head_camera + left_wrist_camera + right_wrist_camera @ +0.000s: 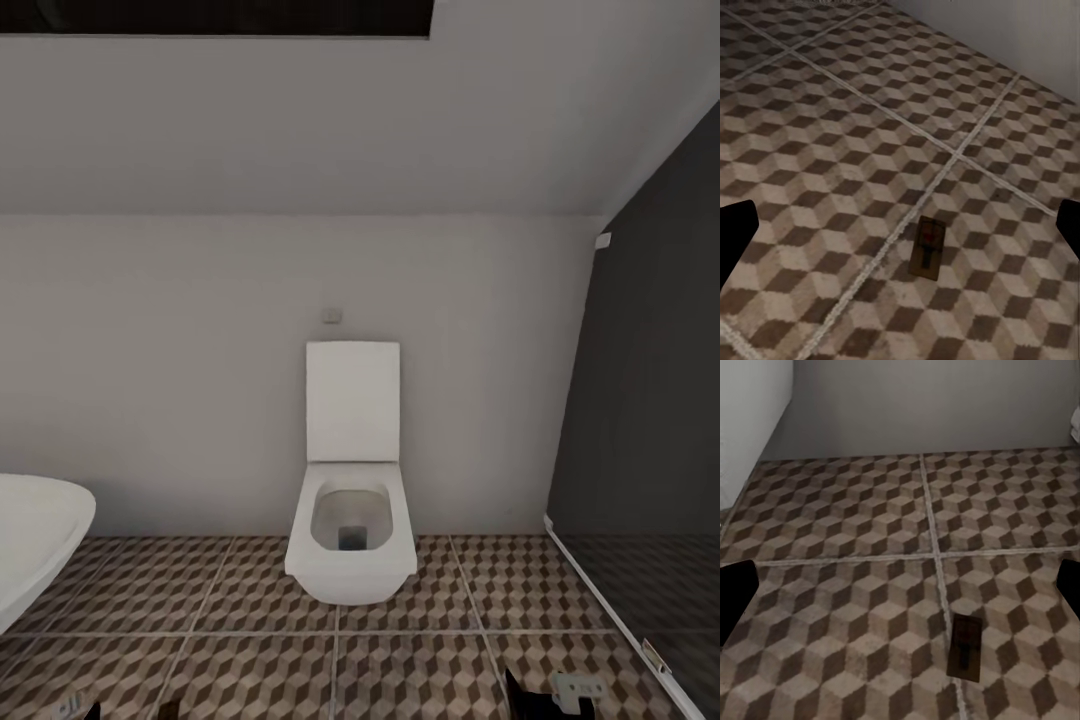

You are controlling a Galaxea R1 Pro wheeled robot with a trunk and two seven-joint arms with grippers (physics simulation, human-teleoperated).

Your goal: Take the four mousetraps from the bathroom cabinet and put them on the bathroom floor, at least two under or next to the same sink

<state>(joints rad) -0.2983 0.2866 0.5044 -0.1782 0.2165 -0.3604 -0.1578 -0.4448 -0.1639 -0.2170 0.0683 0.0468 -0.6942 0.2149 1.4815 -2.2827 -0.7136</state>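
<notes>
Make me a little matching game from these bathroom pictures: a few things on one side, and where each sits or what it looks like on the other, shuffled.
Things:
1. toilet
2. mousetrap
3. basin
4. dark panel

Descriptions:
A. flat on the cube-pattern floor, beside a grout line
B. white, lid raised against the back wall
C. along the right side of the head view
D. white rounded rim at the left edge of the head view

Pairs: 1-B, 2-A, 3-D, 4-C
</notes>
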